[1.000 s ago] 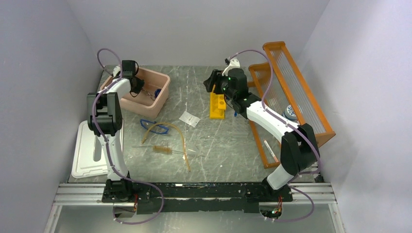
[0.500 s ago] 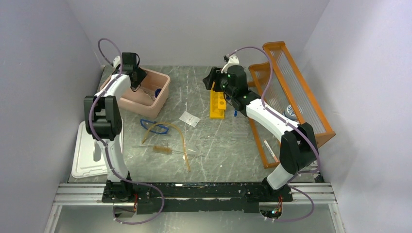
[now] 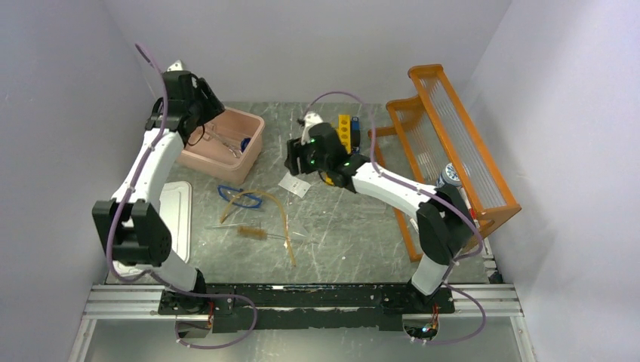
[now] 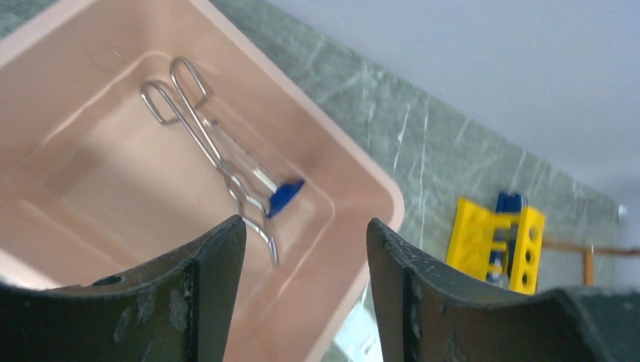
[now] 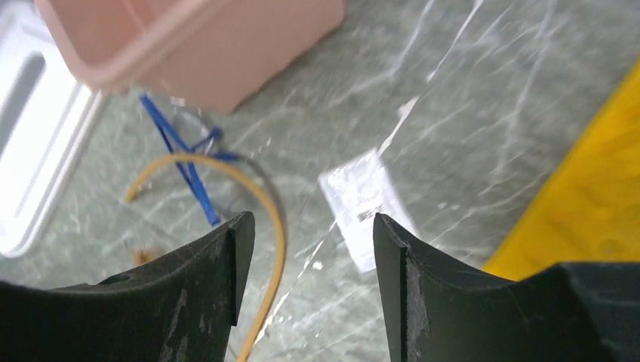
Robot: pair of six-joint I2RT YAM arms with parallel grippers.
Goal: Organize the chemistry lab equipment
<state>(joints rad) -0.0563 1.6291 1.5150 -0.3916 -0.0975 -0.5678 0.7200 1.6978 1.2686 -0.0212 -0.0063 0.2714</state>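
On the grey table (image 3: 340, 226), silver scissors (image 4: 215, 149) lie in the pink tub (image 4: 361, 181); left tool (image 4: 306, 226) and right tool (image 5: 313, 222) gape.

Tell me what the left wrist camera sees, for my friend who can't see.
Metal scissors and a small blue cap lie inside a pink tub, seen from above between the left gripper's two open dark fingers. To the right of the tub, a yellow block stands on the grey table.

Quick count: one pink tub (image 3: 230, 167), one scissors (image 4: 226, 172), one goggles (image 3: 241, 197), one amber tubing (image 3: 286, 226), one brush (image 3: 252, 232), one white packet (image 3: 294, 184).
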